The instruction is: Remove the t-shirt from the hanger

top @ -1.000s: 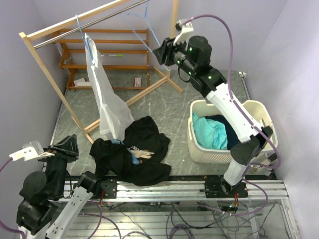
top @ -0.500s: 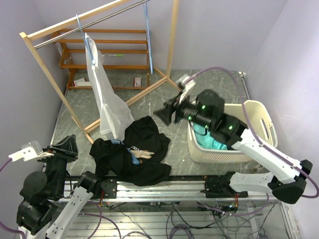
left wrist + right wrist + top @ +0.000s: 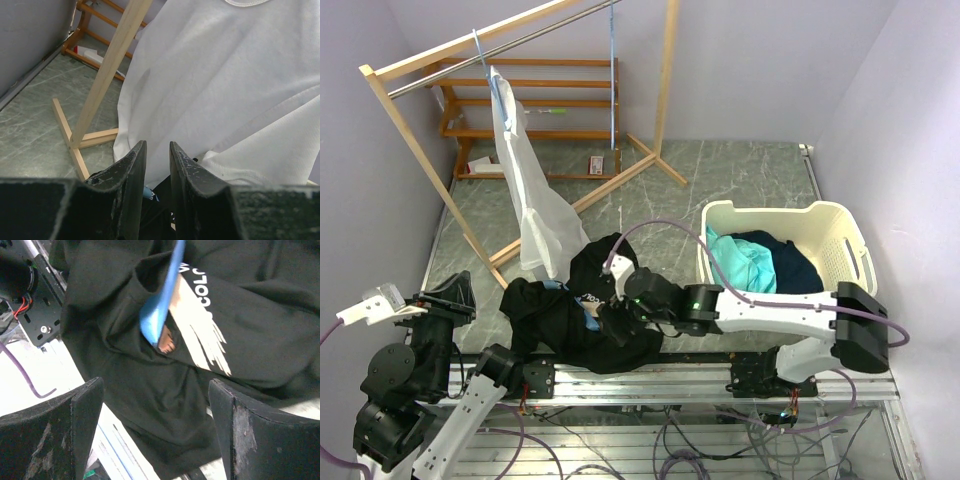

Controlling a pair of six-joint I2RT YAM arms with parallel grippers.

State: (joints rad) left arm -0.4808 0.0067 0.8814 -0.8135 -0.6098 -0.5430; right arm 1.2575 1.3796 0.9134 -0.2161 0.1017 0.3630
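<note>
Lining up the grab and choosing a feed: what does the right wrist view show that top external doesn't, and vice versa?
Right wrist only: a close-up of the partly legible white lettering on the black fabric t-shirt, framed by the right gripper's wide-open jaws. Top external only: the white garment hanging on the wooden rack, and the cream plastic basket of clothes. Both: the black t-shirt and the blue plastic hanger poking out of it.
</note>
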